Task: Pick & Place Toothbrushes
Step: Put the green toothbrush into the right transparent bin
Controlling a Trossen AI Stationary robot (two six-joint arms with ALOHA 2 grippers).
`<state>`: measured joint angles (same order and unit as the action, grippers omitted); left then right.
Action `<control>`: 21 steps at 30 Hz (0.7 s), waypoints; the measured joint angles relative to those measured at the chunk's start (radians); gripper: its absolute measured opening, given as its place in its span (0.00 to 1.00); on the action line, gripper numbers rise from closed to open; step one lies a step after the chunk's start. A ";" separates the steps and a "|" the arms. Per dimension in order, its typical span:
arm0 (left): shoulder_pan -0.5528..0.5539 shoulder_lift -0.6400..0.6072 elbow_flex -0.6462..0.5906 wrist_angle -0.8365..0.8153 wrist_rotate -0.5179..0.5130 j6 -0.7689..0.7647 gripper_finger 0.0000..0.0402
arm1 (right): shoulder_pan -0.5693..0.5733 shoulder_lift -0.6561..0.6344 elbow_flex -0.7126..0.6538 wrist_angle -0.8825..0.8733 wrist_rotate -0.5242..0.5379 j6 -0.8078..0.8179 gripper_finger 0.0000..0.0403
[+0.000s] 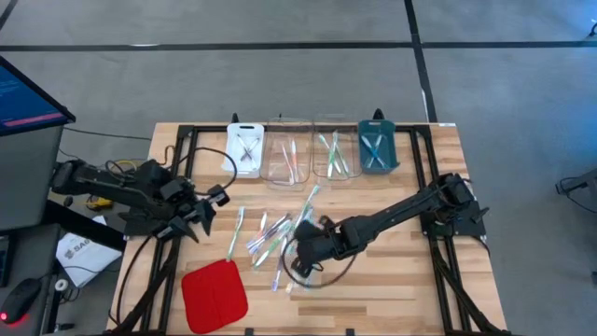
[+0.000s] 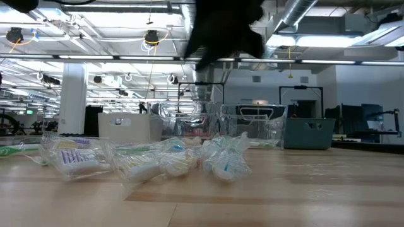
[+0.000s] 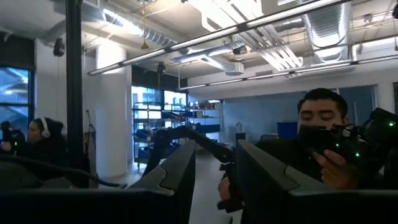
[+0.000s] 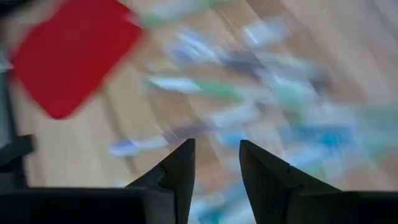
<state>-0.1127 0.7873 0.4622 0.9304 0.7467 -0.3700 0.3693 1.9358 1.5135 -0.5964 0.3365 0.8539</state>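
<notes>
A loose pile of wrapped toothbrushes (image 1: 270, 238) lies flat on the wooden table's middle; the low view shows it as clear wrappers (image 2: 170, 157). My right gripper (image 1: 303, 250) hovers above the pile's right side, slanting down, partly open (image 4: 216, 149), with nothing between its fingers and blurred toothbrushes (image 4: 249, 106) below. My left gripper (image 1: 201, 217) hangs above the table's left part, left of the pile. It is tipped up toward the room, partly open (image 3: 214, 152) and empty. More toothbrushes lie in the trays at the far edge.
Along the far edge stand a white tray (image 1: 245, 149), two clear trays (image 1: 287, 161) (image 1: 331, 159) and a teal tray (image 1: 377, 149). A red square pad (image 1: 215, 294) lies near the front left. The left wrist view shows people (image 3: 323, 143) in the room beyond.
</notes>
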 joint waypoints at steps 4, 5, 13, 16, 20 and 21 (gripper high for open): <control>0.000 0.030 0.000 0.000 -0.005 -0.026 0.27 | -0.013 0.000 0.000 -0.206 -0.001 0.187 0.30; 0.000 0.036 0.000 0.000 -0.005 -0.031 0.27 | -0.016 0.000 0.000 -0.227 0.002 0.207 0.30; -0.005 0.046 0.000 -0.004 -0.004 -0.039 0.27 | -0.014 0.000 0.000 -0.026 0.005 0.034 0.30; -0.033 0.046 0.000 0.002 -0.003 -0.039 0.27 | -0.006 0.018 0.003 0.083 0.003 -0.046 0.30; -0.066 0.036 0.000 0.017 -0.002 -0.038 0.27 | -0.010 0.032 -0.001 -0.065 -0.025 0.095 0.30; -0.070 0.029 0.000 0.013 0.000 -0.038 0.27 | -0.012 0.042 0.003 -0.116 -0.037 0.150 0.30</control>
<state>-0.1831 0.8168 0.4625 0.9433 0.7468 -0.4085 0.3568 1.9779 1.5166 -0.7121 0.2991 1.0040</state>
